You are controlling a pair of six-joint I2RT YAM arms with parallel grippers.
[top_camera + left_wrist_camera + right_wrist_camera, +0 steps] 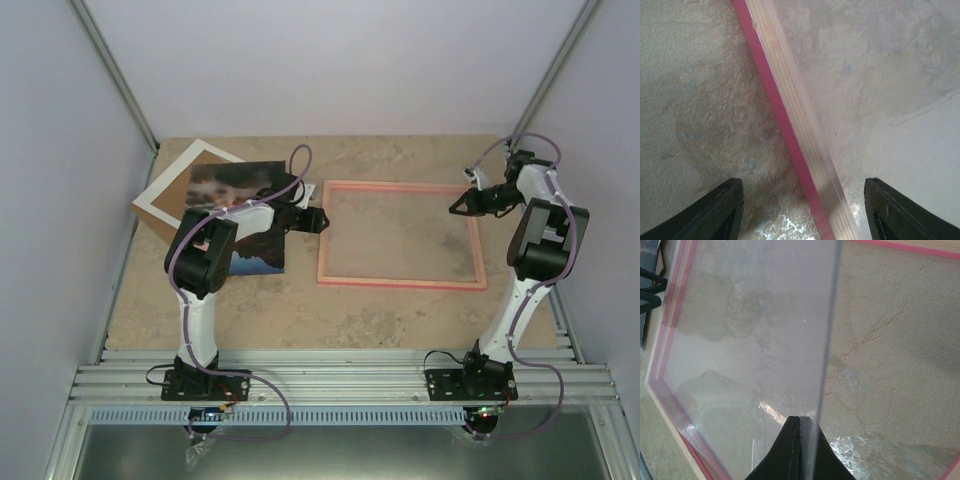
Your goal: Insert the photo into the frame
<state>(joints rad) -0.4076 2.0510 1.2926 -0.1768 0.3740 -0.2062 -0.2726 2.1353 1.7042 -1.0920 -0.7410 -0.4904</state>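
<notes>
While the photo (230, 183) lies left of centre beside the frame (400, 284), nearer the left arm, the left gripper (320, 221) is held spread astride the frame's left rail; a clear pane (750, 340) is pinched by the right gripper (455, 208).

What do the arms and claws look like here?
The left arm and right arm have white links with black joint housings on black bases. A lilac cable loops along each. The left claw and right claw have black, tapering fingers. No markings are legible.
</notes>
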